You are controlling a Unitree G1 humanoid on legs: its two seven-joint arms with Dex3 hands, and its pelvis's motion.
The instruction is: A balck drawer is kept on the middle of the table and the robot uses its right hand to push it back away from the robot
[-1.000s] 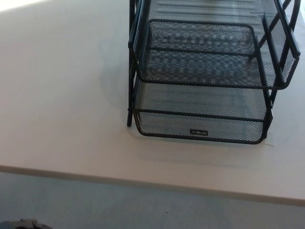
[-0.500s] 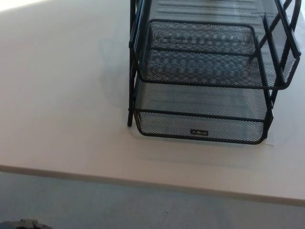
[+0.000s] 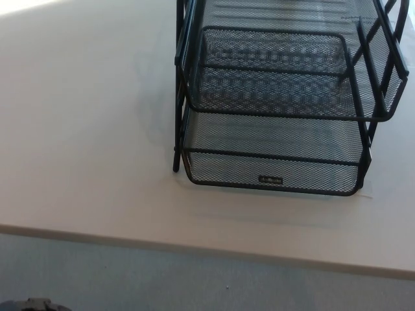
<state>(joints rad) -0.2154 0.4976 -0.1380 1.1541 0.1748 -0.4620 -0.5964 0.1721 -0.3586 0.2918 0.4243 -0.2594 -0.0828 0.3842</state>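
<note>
black mesh drawer rack on a pale table, no robot hand in view.

the rack stands on the table, with its bottom drawer the nearest part to the table's near edge and a strip of bare table between the two. the upper drawer sits further from that edge, above and behind the bottom one, and the rack's far end runs out of the top of the picture. neither hand shows, so the state of the fingers cannot be told. a dark shape at the lower left corner, below the table edge, is too small to identify. this layout fits either a rack waiting for the right hand's push or one already pushed back with the hand withdrawn; how far along the task is cannot be settled.
</note>
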